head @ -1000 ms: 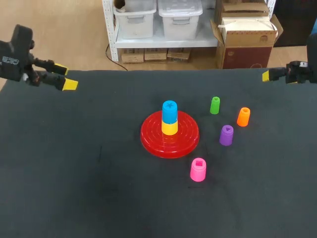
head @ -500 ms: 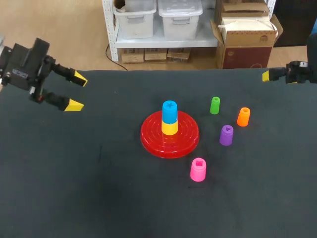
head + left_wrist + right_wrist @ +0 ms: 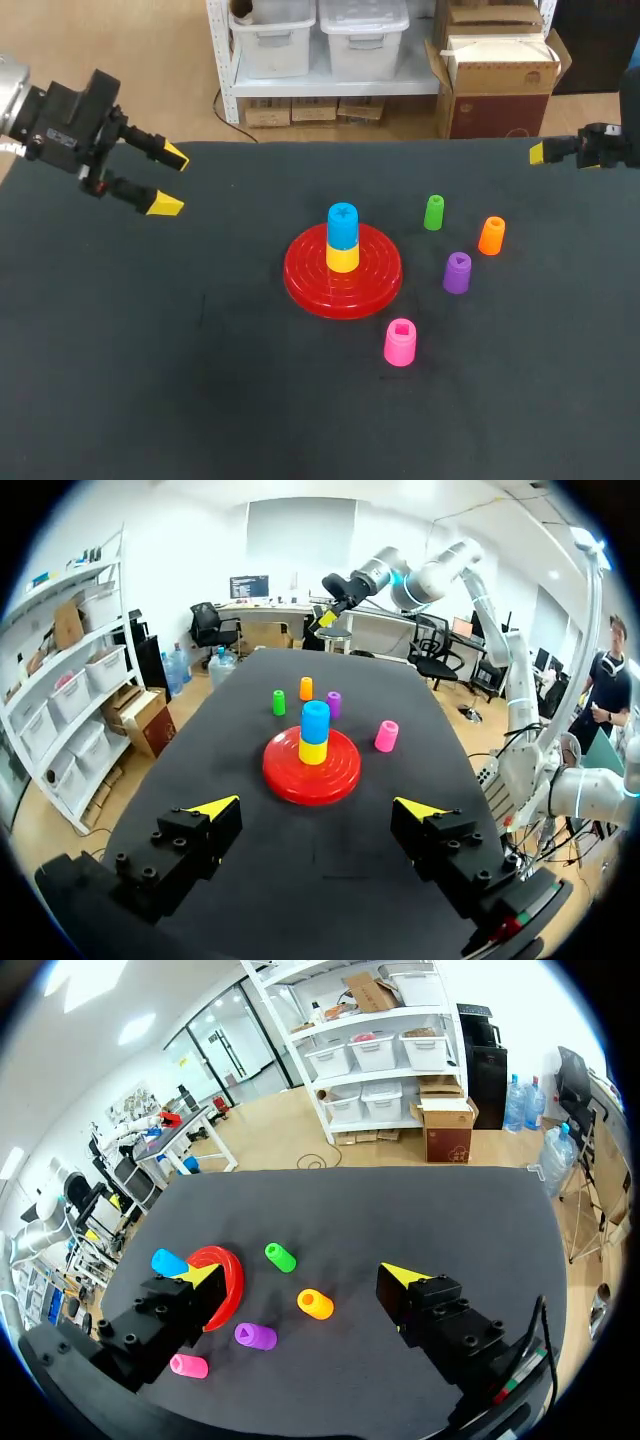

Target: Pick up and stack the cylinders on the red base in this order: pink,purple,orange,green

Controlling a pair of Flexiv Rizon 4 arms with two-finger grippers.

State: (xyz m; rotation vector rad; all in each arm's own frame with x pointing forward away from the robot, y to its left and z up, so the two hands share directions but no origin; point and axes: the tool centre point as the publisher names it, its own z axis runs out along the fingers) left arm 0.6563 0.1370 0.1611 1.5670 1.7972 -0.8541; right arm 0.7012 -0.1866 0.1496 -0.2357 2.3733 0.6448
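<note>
Opening the task, by the look of it: none of the four cylinders lifted yet. Shows the left gripper [image 3: 170, 182] hanging over the far left of the black table [image 3: 150, 350], fingers spread apart and holding nothing. Shows the right gripper [image 3: 540, 153] at the far right edge, likewise wide apart and holding nothing.

Places the pink cylinder [image 3: 400, 342] upright on the cloth, near the red base [image 3: 300, 280] on its robot side, not touching the rim. Sets the purple cylinder [image 3: 457, 272], orange cylinder [image 3: 491, 236] and green cylinder [image 3: 433, 212] to the base's right, each upright and apart. Finds a blue cylinder [image 3: 342, 225] sitting on a yellow cylinder [image 3: 342, 258] at the base's centre.

Probably calls next for a reach to the pink one, a closing on its sides, then a lift above the blue top. Leaves bare cloth all round the pink piece for a descent.
</note>
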